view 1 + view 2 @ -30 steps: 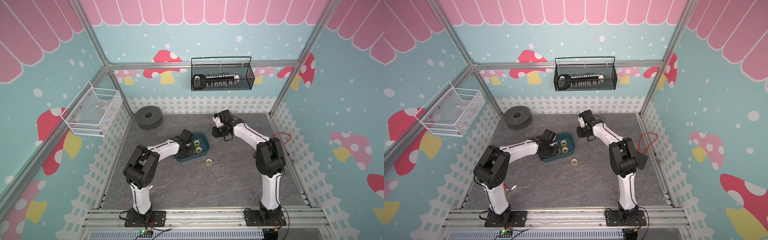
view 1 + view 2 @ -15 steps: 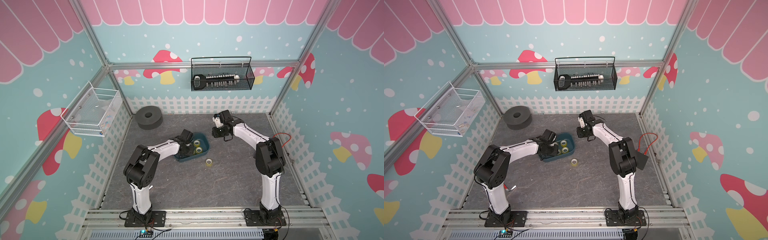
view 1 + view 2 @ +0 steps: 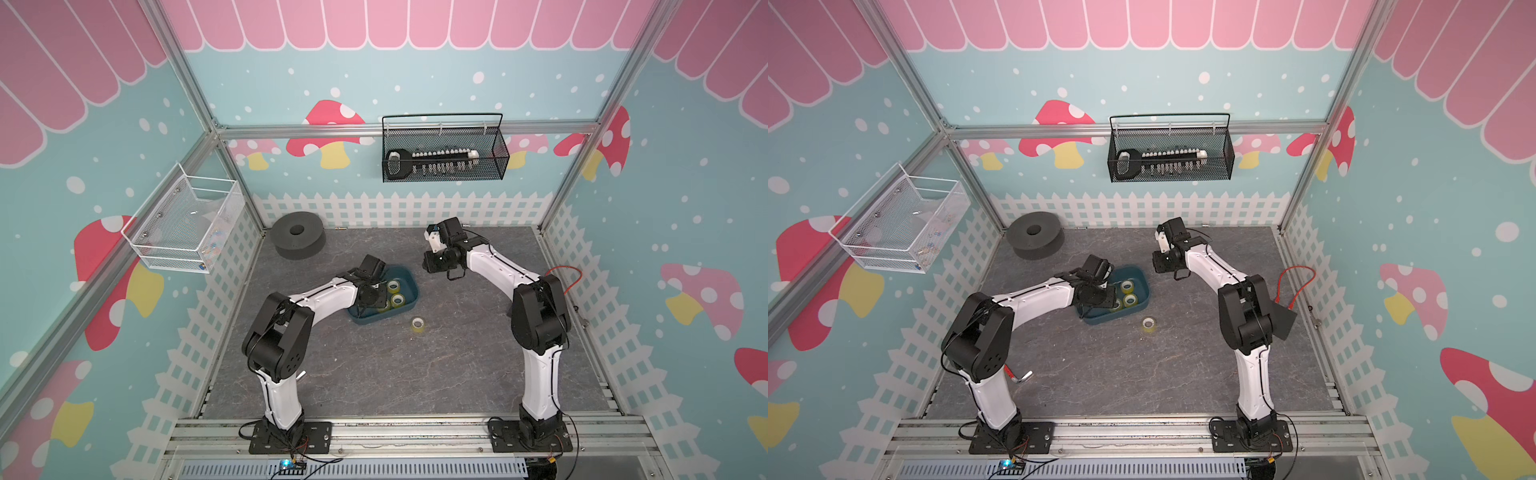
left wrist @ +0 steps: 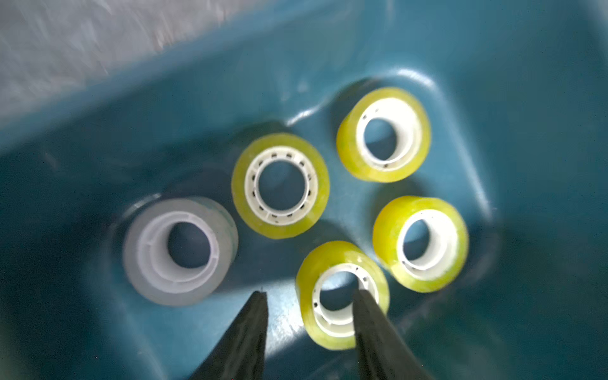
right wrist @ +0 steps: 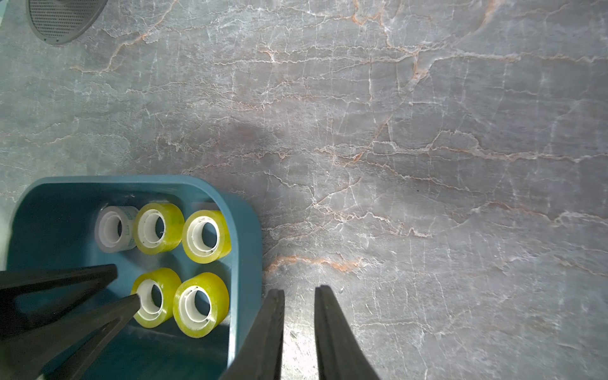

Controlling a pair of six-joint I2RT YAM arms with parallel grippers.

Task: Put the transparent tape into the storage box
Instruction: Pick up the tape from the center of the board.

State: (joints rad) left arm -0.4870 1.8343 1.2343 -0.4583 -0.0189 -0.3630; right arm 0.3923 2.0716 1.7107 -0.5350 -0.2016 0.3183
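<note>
Our left claw (image 4: 310,292) hangs open in the storage box (image 4: 526,82), one finger inside a tape roll (image 4: 339,253), the other clear, so it rests freely. Our right claw (image 5: 299,289), slightly parted and empty, hovers out of the way. A sixth roll (image 3: 418,324) lies on the counter (image 3: 415,374).

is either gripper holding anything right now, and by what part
Nothing is held. The left gripper is open astride the wall of a yellow tape roll in the storage box, one finger in its core. The right gripper is empty.
</note>
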